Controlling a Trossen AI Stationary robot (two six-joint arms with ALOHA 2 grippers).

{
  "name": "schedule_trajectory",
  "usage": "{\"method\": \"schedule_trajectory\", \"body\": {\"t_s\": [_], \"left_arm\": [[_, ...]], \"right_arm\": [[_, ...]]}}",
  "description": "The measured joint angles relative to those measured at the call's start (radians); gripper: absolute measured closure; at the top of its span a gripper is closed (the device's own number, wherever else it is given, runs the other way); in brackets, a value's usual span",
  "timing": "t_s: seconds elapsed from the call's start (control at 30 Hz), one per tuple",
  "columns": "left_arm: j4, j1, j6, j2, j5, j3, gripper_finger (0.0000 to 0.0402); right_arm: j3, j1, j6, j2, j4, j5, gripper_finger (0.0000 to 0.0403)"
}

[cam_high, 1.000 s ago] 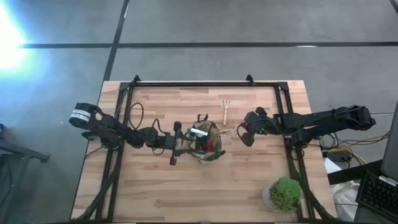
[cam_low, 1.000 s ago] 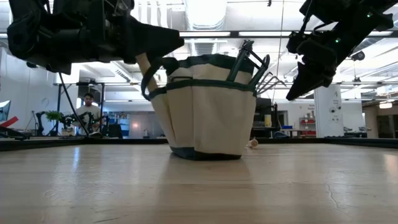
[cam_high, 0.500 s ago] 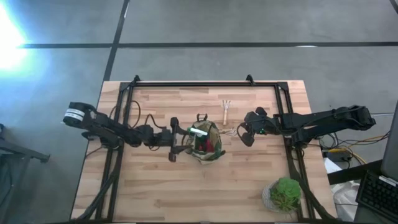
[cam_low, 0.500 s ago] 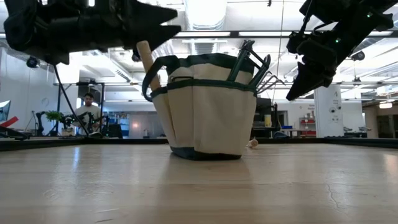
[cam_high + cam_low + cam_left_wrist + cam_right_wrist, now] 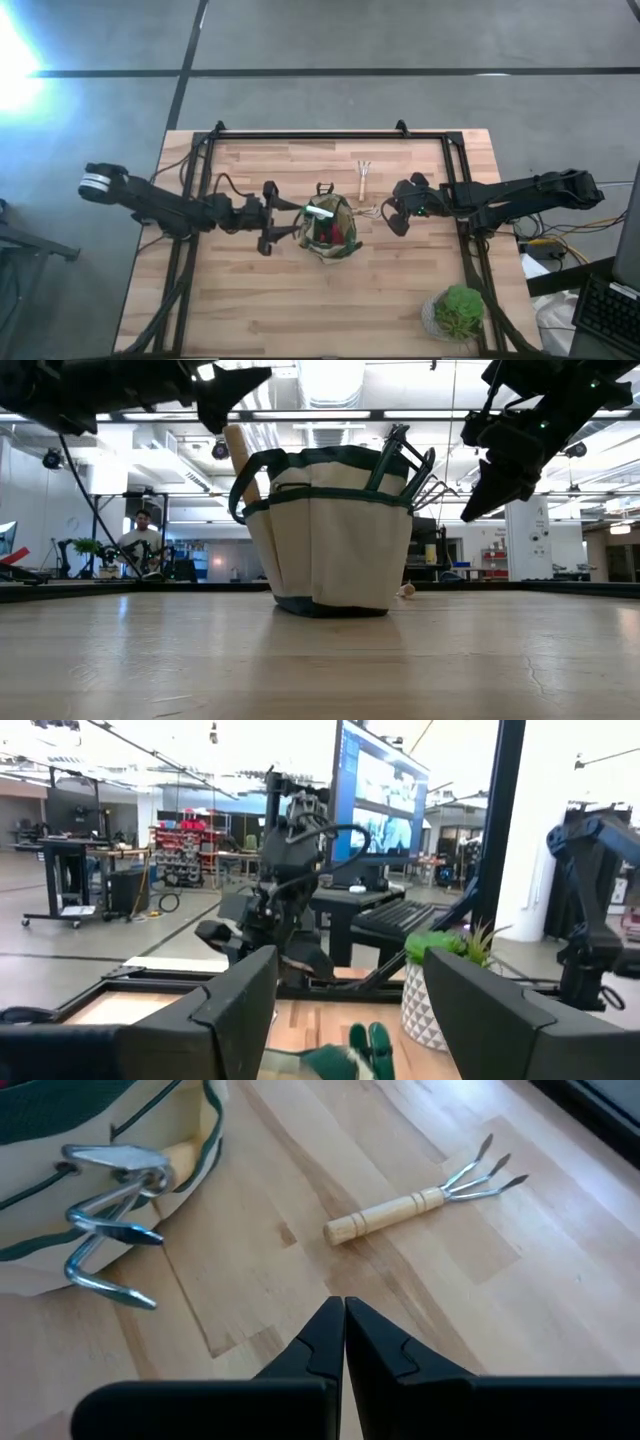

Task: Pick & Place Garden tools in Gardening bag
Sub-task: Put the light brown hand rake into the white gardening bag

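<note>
Left pincer (image 5: 287, 222) withdrawn from bag (image 5: 330, 228) | bag upright, tools inside

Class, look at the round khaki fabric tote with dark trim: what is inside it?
The khaki tote shows a white-topped green bottle, something red and metal fork tines over its rim; deeper contents are covered.

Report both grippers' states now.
Left gripper: open, empty, beside the olive-khaki fabric gardening bag.
Right gripper: shut, empty, above the table near the wooden-handled metal fork.
</note>
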Motion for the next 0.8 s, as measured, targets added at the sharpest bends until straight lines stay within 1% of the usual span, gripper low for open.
{"method": "schedule_trajectory", "body": {"t_s": [0.2, 0.43, 0.6, 0.8], "left_arm": [[-0.090, 0.000, -0.012, -0.118, 0.000, -0.001, 0.0155], [-0.238, -0.006, -0.018, -0.259, 0.000, -0.002, 0.0197], [-0.360, -0.022, -0.036, -0.356, 0.000, -0.003, 0.0249], [-0.443, -0.052, -0.090, -0.440, 0.000, -0.003, 0.0344]], "right_arm": [[0.000, 0.000, 0.011, 0.000, -0.023, -0.008, 0.0394], [0.000, 0.000, 0.089, 0.000, -0.114, -0.007, 0.0394], [0.000, 0.000, 0.165, 0.000, -0.195, -0.002, 0.0394], [0.000, -0.011, 0.208, 0.000, -0.210, 0.001, 0.0394]]}}
